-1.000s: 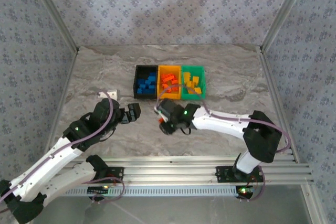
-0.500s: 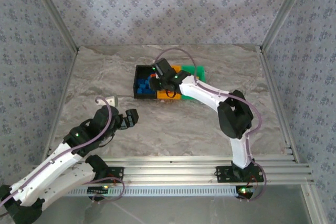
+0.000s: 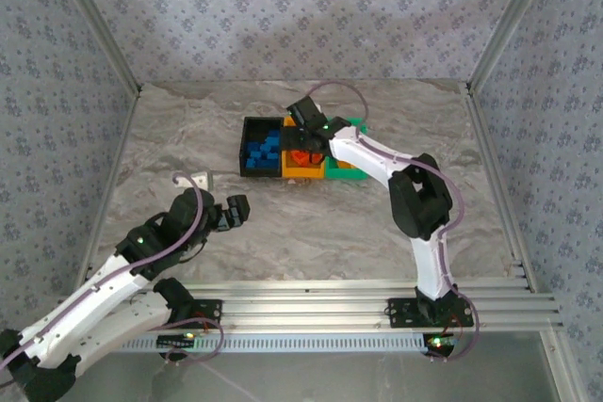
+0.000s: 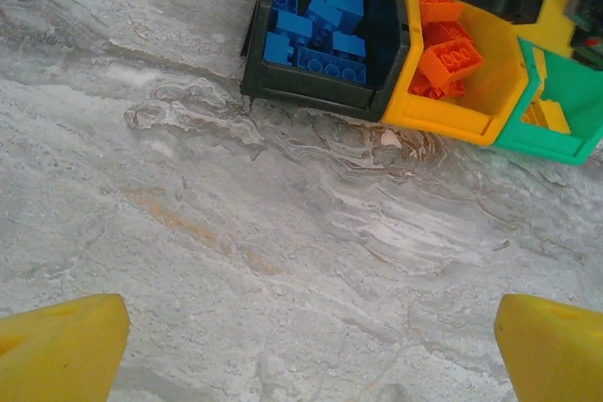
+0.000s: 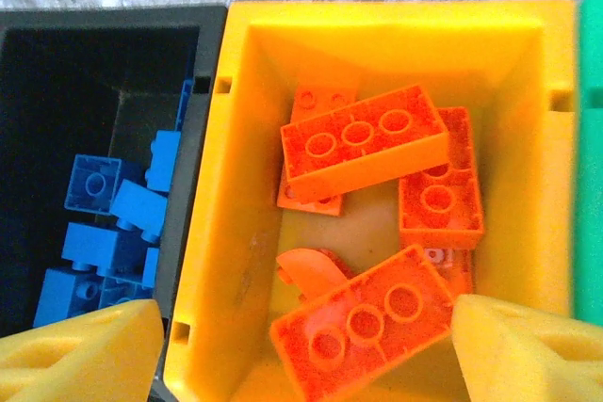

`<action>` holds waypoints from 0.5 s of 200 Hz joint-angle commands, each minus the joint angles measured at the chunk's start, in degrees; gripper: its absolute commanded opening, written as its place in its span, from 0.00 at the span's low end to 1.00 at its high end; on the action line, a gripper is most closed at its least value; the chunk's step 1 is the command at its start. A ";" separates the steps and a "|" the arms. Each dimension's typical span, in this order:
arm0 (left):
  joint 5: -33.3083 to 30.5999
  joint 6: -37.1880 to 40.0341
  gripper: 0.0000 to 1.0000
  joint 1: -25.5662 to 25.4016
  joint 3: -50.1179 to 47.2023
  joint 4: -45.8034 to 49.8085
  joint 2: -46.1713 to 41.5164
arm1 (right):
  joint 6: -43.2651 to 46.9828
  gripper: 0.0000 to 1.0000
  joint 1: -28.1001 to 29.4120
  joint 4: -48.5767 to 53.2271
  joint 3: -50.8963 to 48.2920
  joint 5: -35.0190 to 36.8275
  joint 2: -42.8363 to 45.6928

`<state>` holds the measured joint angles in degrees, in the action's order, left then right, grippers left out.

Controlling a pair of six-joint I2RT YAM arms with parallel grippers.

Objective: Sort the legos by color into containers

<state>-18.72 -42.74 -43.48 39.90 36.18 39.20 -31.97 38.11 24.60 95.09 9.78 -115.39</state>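
Right wrist view looks straight down into the yellow-orange bin, where orange legos lie piled. The right gripper hangs above it, spread wide and empty, seemingly positioned for colour-matched drops. Blue legos sit in the black bin. Left gripper, also spread and empty, hovers above the tabletop.

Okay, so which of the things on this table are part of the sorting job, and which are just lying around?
Job: blue legos in the black bin, orange legos in the yellow-orange bin, yellow legos in the green bin.
Lying about: nothing on the marble table.
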 commanded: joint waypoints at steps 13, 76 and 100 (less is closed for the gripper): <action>-4.10 4.89 1.00 0.44 4.57 -4.35 3.66 | 1.32 0.84 -0.01 -6.10 -10.29 4.55 16.91; -13.60 16.04 1.00 6.86 5.36 -21.65 17.15 | -0.05 1.00 -1.75 -11.98 -37.58 13.57 42.03; -15.32 22.44 1.00 16.48 2.93 -33.23 23.30 | -3.67 1.00 -3.13 -12.30 -44.74 17.90 47.87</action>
<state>-29.67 -28.71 -34.26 43.38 16.88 58.30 -32.25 36.40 13.04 56.69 21.21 -71.20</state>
